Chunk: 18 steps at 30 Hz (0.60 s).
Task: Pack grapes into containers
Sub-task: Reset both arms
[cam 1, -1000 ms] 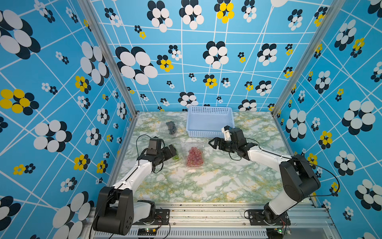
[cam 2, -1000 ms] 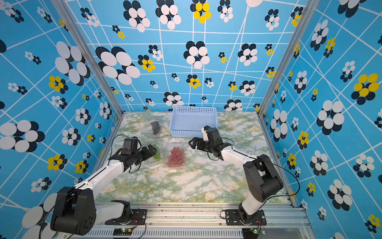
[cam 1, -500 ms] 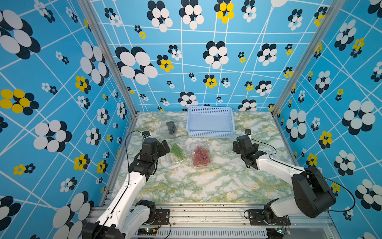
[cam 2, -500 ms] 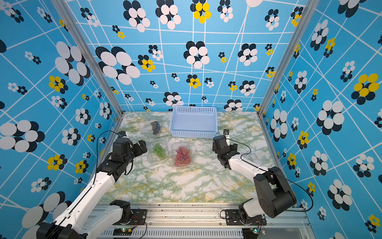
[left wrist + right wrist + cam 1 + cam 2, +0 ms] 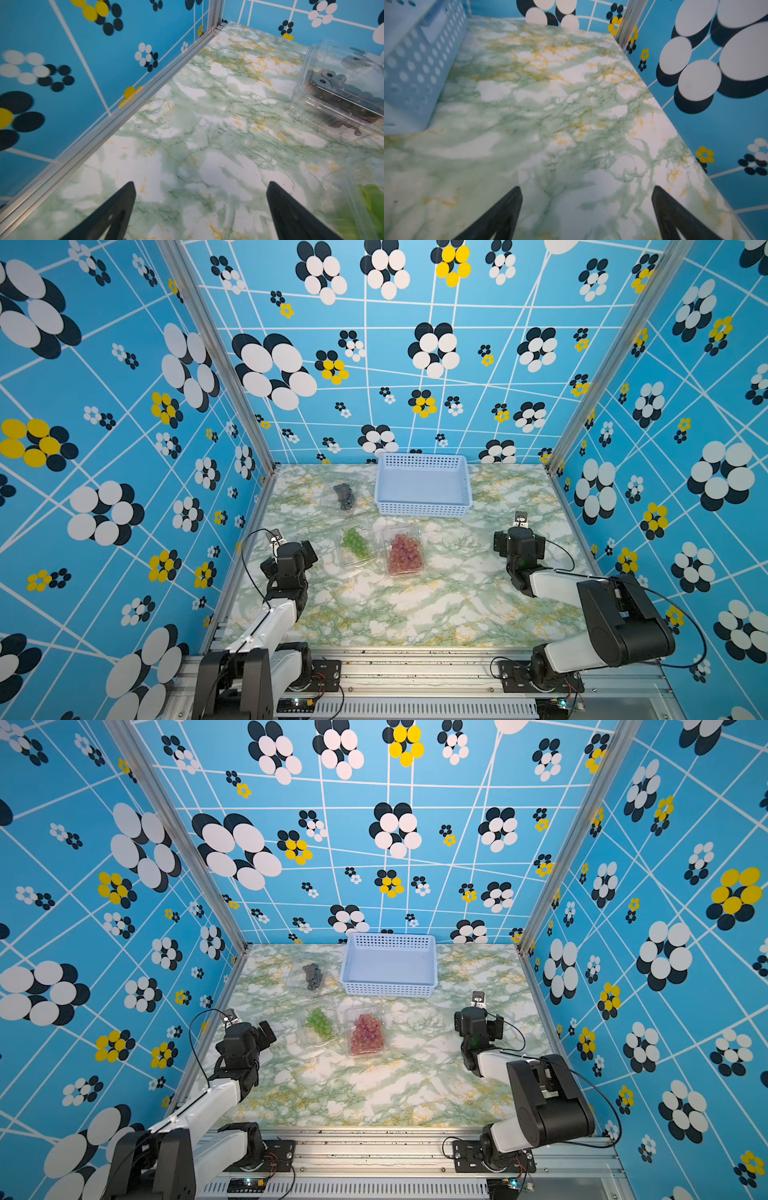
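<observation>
1. Three clear clamshell containers stand on the marble table (image 5: 457, 605), each with grapes inside.
2. The dark-grape container (image 5: 328, 497) lies at the back, left of the basket, and holds one bunch of dark purple grapes (image 5: 345, 496).
3. The green-grape container (image 5: 345, 562) sits mid-table with one bunch of green grapes (image 5: 355, 542).
4. The red-grape container (image 5: 405, 571) is just beside it on the right, filled with red grapes (image 5: 404, 551). I cannot tell whether they are one bunch or two.
5. One light-blue perforated basket (image 5: 423, 510) stands against the back wall.
6. The left arm (image 5: 278, 614) reaches up the left edge, with its wrist near the green-grape container. The left gripper (image 5: 200, 184) has its jaws wide apart over bare marble, holding nothing.
7. The right arm (image 5: 615, 622) is folded at the elbow, its wrist over the right side, well apart from the containers. The right gripper (image 5: 587, 187) is likewise spread wide and holds nothing.
8. The lids are too transparent to judge as up or down. Both wrist views are blurred, and the green grapes are cut off at the edge of the left wrist view.
</observation>
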Tool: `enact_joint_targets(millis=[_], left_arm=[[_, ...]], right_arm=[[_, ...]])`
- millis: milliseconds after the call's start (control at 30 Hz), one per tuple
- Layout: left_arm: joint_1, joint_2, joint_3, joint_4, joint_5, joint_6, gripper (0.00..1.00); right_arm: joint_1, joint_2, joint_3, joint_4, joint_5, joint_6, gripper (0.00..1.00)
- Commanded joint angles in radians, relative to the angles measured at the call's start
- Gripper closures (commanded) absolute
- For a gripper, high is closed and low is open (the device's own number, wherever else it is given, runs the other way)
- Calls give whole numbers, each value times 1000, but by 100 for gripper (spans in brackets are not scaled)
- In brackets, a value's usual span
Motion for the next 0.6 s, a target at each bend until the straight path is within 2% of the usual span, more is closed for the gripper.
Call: enact_joint_targets(millis=[0,33,133,200,233,267,300,333,367,433,467,567], left_arm=[[10,88,-25,318,121,50,0],[8,125,-18,364,144,64,0],[9,197,9,422,237,119,0],[2,311,-20,625,253,150,1],[-18,328,-14,623,293,181,0],[-42,338,21,549,283,202,1],[-54,412,62,558,289,229,1],[-63,423,79,540,311,253,1],[-63,385,103,423,313,241,0],[-65,420,75,546,283,248,0],[-63,401,79,501,281,232,0],[-64,410,77,523,275,238,0]], right_arm=[[-71,40,-92,384,-127,22,1],[-71,78,-95,451,-111,12,1],[-87,-4,-88,298,-107,68,1],[-120,20,-78,318,-128,90,1],[-120,17,-64,287,-136,87,1],[-120,7,-51,242,-138,90,1],[-119,9,-44,236,-138,89,1],[-119,18,-39,243,-151,80,1],[-119,18,-26,217,-163,76,1],[-116,20,-21,208,-166,71,1],[-116,20,-20,205,-164,72,1],[-109,22,-12,194,-151,68,1]])
